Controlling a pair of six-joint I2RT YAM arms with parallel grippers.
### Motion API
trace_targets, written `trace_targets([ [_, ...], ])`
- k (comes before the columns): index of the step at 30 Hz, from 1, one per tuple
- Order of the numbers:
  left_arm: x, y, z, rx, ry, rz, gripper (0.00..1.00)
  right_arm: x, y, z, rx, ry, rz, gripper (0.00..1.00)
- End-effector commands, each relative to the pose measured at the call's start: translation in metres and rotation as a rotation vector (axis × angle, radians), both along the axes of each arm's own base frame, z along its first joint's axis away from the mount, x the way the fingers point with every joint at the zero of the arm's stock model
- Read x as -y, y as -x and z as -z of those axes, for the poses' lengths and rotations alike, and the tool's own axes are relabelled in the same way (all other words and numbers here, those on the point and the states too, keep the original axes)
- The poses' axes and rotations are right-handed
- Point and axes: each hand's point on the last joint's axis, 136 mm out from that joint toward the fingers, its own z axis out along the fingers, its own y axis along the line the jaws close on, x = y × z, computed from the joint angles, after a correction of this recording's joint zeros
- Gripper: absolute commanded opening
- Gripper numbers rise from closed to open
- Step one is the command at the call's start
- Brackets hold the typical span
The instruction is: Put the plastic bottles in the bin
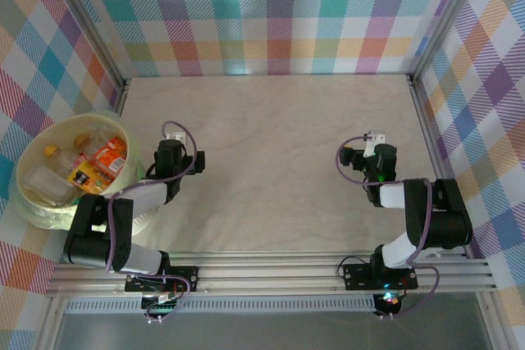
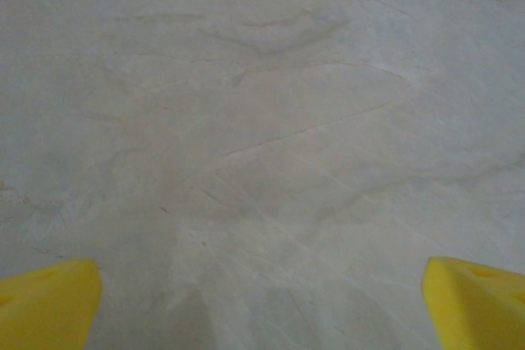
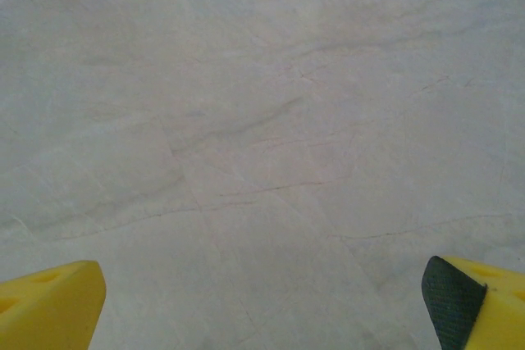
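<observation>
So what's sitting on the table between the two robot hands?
Nothing. In the top view, the stretch of table between the left gripper and the right gripper is bare, just pale marbled surface.

The left arm (image 1: 123,219) rises from its base at the near edge of the tabletop (image 1: 271,112). Its elbow folds out toward the left edge and its forearm reaches forward. The left gripper (image 2: 262,309) points down at the surface, yellow fingers (image 2: 49,301) spread wide with nothing between them. The right arm (image 1: 426,219) mirrors this, elbow bent toward the right edge. The right gripper (image 3: 262,305) is spread just as wide and holds nothing, and one fingertip shows a dark pad (image 3: 451,301).
</observation>
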Motion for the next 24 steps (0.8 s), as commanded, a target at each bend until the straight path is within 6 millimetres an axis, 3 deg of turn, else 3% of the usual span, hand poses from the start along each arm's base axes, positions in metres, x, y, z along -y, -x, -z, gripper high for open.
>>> trace_targets([
  [1, -0.008, -0.019, -0.021, 0.153, 0.078, -0.009, 1.0, -0.001, -0.006, -0.015, 0.062, 0.004, -0.017, 1.0],
  [8, -0.01, -0.018, 0.0, 0.208, 0.101, -0.009, 1.0, -0.001, -0.006, -0.015, 0.062, 0.004, -0.018, 1.0],
  [17, -0.03, -0.012, -0.003, 0.23, 0.038, -0.161, 1.0, -0.001, -0.007, -0.015, 0.061, 0.003, -0.018, 1.0],
  [24, -0.03, -0.011, -0.002, 0.23, 0.037, -0.162, 1.0, -0.001, -0.007, -0.015, 0.062, 0.003, -0.018, 1.0],
])
